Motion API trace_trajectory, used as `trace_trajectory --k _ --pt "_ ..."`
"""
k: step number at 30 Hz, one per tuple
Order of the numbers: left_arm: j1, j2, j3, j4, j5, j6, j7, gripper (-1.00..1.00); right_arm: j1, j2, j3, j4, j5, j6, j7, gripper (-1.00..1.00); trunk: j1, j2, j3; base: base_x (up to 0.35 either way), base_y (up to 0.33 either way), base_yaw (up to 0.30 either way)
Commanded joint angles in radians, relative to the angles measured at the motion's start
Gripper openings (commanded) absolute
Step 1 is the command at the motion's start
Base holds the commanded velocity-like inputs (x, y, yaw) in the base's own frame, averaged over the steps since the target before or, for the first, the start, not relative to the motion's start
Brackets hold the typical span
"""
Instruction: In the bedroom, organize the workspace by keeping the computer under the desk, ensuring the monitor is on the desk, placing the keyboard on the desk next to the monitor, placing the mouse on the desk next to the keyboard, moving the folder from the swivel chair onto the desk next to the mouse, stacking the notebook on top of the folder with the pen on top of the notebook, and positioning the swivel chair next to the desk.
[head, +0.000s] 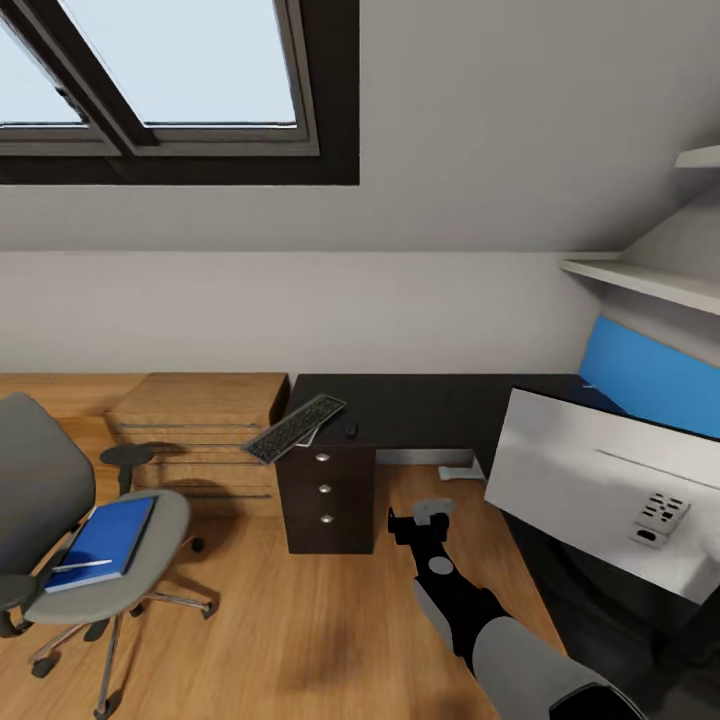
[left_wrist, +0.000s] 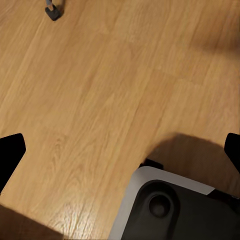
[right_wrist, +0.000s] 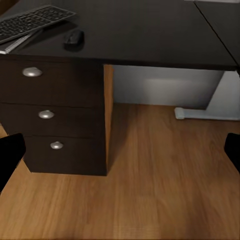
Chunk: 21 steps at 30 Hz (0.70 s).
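The desk (head: 420, 405) has a glossy black L-shaped top and a dark drawer unit (head: 325, 495) with three round silver knobs; a white leg (right_wrist: 220, 100) shows beneath it in the right wrist view. The slim dark-grey keyboard (head: 295, 428) lies slantwise on the desk's left end, overhanging the edge above the drawers, with something thin and grey partly under it. The small rounded black mouse (head: 351, 429) sits on the desk just beside the keyboard.

The monitor (head: 600, 490) stands on the right wing of the desk, its slotted white back toward the camera. Behind it a bright blue panel (head: 650, 380) covers the wall under pale shelves.

The chair (head: 70, 530), grey-upholstered with chrome legs on castors, stands on the wood-plank floor (head: 300, 630) well left of the desk. The flat blue folder (head: 105, 540) lies on its seat, and the thin white pen (head: 82, 566) rests on the folder's near end. A light-wood chest (head: 200, 430) stands behind.

The right gripper (head: 425, 520) hangs over the floor in front of the drawers, its black fingers (right_wrist: 10, 155) spread wide and empty. The left gripper's fingers (left_wrist: 10, 152) are likewise wide apart over bare planks, above the robot's grey base (left_wrist: 170, 205).
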Motion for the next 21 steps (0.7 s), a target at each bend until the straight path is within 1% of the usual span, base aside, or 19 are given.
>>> trace_trajectory --k 1,10,16,20,21 --pt "-0.001 0.0 0.003 0.0 -0.002 -0.002 0.001 1.0 -0.002 0.0 0.008 0.001 -0.01 -0.005 -0.007 1.0 0.001 -0.002 -0.002 0.316 0.117 0.0" --pt "-0.001 0.0 0.003 0.0 -0.002 -0.001 0.001 1.0 -0.002 0.0 0.007 0.001 -0.009 -0.005 -0.005 1.0 0.001 -0.002 -0.002 0.303 0.192 0.0" --pt "-0.001 -0.001 0.003 0.001 -0.002 -0.001 0.001 1.0 -0.002 0.0 0.009 0.001 -0.009 -0.005 -0.003 1.0 0.001 -0.002 -0.002 0.074 0.029 0.0" --pt "-0.001 -0.002 0.003 0.0 -0.002 0.0 0.001 1.0 -0.003 0.0 0.011 -0.047 -0.001 0.002 -0.009 1.0 0.001 -0.002 -0.002 0.002 0.001 0.0" --pt "-0.001 -0.004 0.003 0.0 -0.002 0.0 0.001 1.0 -0.005 0.0 0.011 -0.097 0.0 0.019 -0.016 1.0 0.001 -0.002 -0.002 0.0 0.0 0.0"
